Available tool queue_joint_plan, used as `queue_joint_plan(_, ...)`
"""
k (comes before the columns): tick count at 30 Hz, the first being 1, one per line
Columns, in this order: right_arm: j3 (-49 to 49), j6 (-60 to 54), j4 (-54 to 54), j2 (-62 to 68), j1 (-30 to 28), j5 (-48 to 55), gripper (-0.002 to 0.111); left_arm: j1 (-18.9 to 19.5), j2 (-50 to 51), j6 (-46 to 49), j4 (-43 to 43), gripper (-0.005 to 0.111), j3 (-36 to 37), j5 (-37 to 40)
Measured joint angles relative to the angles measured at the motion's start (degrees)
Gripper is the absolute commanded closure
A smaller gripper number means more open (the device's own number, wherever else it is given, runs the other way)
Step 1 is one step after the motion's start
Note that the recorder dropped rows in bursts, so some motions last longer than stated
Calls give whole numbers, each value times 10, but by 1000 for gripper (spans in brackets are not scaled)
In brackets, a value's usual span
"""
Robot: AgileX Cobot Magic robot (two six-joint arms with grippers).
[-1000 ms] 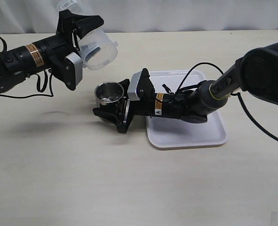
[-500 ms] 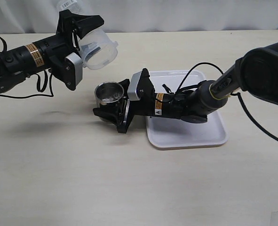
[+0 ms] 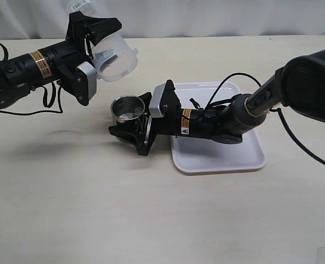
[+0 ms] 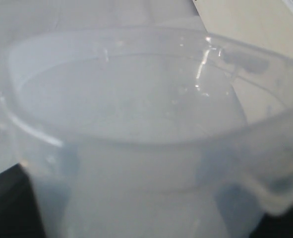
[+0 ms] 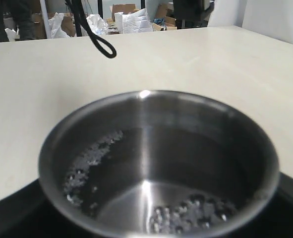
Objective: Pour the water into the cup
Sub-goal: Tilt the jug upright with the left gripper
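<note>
Left pincer (image 3: 98,54) clamps the tipped jug (image 3: 117,58) above the cup (image 3: 127,109), right pincer (image 3: 133,122) grips it; splashing has ceased, pour seemingly done.

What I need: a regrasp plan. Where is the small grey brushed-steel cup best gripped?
Across the straight wall of the small grey brushed-steel cup, level from the white tray side, as the right gripper does: handleless, upright, mouth free for the clear plastic jug.
</note>
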Motion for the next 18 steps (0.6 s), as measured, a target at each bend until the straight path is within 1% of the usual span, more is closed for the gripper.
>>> queue_joint_plan(7, 0, 0, 0, 0, 0, 0, 104, -18, 0, 0, -2, 107, 0, 0)
queue_joint_plan(18, 0, 0, 0, 0, 0, 0, 104, -18, 0, 0, -6, 107, 0, 0)
